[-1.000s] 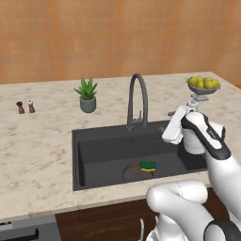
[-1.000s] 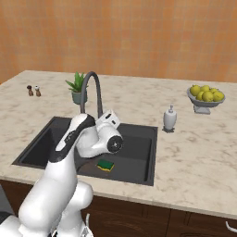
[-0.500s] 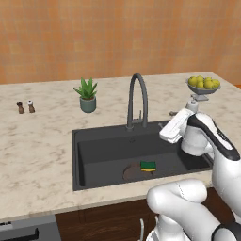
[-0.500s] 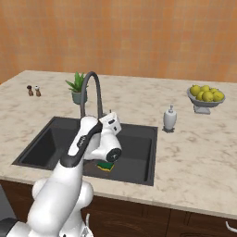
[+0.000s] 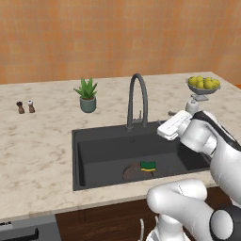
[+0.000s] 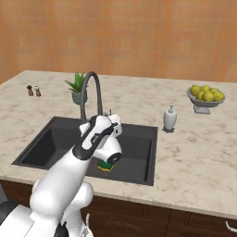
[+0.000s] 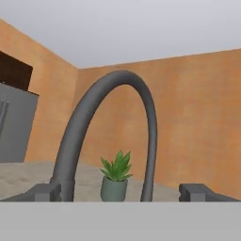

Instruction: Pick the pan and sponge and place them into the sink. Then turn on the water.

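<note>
My gripper (image 7: 121,193) is open, its two dark fingertips (image 7: 44,192) spread wide with nothing between them. It hovers over the right part of the dark grey sink (image 5: 80,155), level with the arched faucet (image 5: 137,100) and facing it from close by; the faucet (image 7: 113,127) rises right in front in the hand view. The white hand (image 5: 173,125) is apart from the faucet. The sponge (image 5: 148,165), yellow with a green top, lies on the basin floor partly on the dark brown pan (image 5: 131,173). In the right base view the sponge (image 6: 105,165) peeks out under my arm. Water is out of view at the spout.
A potted plant (image 5: 87,96) stands behind the sink's left side. Two small shakers (image 5: 25,107) sit far left. A soap dispenser (image 6: 170,118) stands right of the sink, and a grey fruit bowl (image 6: 205,98) with lemons sits at the back right.
The hand has eased a little toward the faucet while the arm's elbow rose slightly. The jaws stayed open. Pan and sponge have not moved.
</note>
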### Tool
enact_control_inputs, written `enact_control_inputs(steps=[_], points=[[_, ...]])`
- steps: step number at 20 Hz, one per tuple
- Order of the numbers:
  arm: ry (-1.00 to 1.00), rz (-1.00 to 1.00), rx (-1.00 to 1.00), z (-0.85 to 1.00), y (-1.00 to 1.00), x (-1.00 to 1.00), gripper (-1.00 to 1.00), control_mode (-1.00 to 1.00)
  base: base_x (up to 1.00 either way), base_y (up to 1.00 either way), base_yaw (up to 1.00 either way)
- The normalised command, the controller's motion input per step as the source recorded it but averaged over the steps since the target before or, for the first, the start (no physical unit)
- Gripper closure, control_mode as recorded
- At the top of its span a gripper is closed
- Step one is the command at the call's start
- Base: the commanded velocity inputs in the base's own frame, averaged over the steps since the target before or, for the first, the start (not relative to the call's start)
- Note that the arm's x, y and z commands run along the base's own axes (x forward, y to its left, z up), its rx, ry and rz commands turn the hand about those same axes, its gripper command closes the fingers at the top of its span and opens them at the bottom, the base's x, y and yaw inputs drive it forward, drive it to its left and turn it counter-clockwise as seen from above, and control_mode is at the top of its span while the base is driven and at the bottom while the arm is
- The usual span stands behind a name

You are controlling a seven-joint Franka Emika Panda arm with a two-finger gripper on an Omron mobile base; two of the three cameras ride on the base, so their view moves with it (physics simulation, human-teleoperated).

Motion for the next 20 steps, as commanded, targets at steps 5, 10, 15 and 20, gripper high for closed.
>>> enact_control_inputs(steps=[5,10,15,20], points=[[0.00,0.00,0.05,0.00,-0.02,0.42,-1.00,-1.00,0.00,0.00,0.00],[0.03,0.03,0.02,-0.06,-0.27,0.46,-1.00,-1.00,0.00,0.00,0.00],[0.03,0.01,0.00,-0.23,-0.04,0.41,-1.00,-1.00,0.00,0.00,0.00],[0.02,0.00,0.02,-0.29,0.00,0.38,-1.00,-1.00,0.00,0.00,0.00]])
